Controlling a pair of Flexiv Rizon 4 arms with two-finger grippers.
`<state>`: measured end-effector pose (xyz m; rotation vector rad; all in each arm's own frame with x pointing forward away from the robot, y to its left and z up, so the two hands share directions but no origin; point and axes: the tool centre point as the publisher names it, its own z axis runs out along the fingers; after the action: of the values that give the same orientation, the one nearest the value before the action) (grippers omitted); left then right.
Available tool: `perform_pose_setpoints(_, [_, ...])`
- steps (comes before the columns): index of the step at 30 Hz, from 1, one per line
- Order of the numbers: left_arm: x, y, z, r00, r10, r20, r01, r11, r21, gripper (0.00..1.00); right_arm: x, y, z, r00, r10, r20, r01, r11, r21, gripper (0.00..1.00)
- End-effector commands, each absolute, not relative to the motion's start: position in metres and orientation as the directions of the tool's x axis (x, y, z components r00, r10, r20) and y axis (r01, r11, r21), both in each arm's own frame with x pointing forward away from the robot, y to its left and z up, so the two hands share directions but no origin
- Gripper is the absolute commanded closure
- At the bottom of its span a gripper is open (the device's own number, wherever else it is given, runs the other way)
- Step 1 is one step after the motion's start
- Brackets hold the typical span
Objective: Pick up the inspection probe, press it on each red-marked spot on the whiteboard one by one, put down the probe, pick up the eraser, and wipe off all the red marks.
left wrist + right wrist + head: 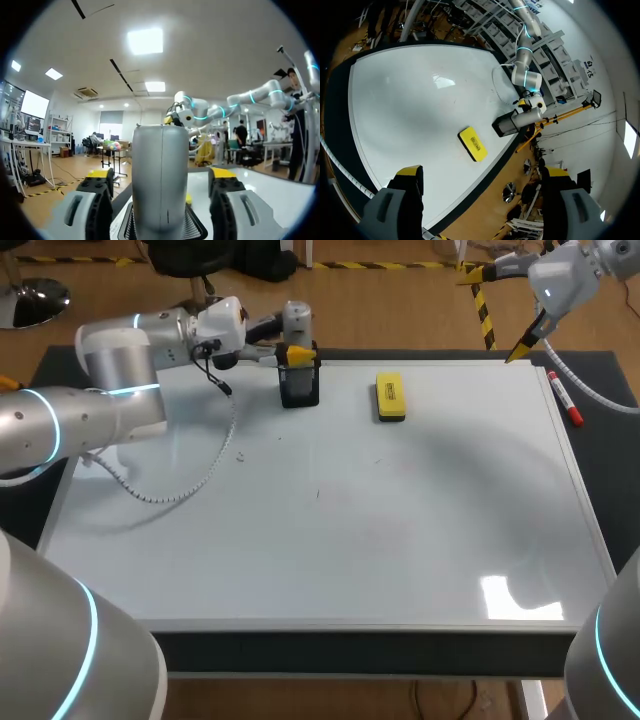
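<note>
Starting at the near edge, the whiteboard (400,540) (410,100) is a flat, glossy white panel in a thin pale frame; it lies on a dark matte table (600,370); a few faint dark specks show near its middle.

A white coiled cable (190,485) from the left arm rests on the board's left part.

At the far side stands a black holder (299,390) (192,229) with mesh walls; the probe (297,320) (160,165), a smooth silver cylinder with a rounded top, stands upright in it.

The left gripper (297,353) (161,174) straddles the probe; its fingers are parted, with a gap showing on each side between finger and cylinder, so nothing is gripped.

The eraser (390,397) (472,144) is a rectangular block, yellow on top with a black base; it lies flat on the board just right of the holder, apart from it.

A pen (565,398) with red ends lies along the board's right frame, at the far corner.

The right gripper (497,310) (482,172) hangs above that far right corner, well apart from the eraser; its fingers are spread wide and hold nothing.
</note>
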<state>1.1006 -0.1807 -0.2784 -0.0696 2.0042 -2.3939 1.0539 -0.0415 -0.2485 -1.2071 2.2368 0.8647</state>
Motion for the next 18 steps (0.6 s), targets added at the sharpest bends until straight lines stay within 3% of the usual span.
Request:
perform_pose_setpoints(1, [1.095, -0.180, -0.274, -0.998, -0.053, 0.021, -0.011, -0.167, -0.986, 0.00, 1.054, -0.042, -0.248, -0.512, -0.572, -0.641, -0.854, 0.419, 0.308, 0.00])
perform_pose_setpoints(18, [1.089, -0.161, -0.255, -0.994, -0.106, 0.005, 0.007, -0.116, -0.993, 0.00, 1.054, -0.042, -0.248, -0.512, -0.572, -0.641, -0.854, 0.419, 0.308, 0.00])
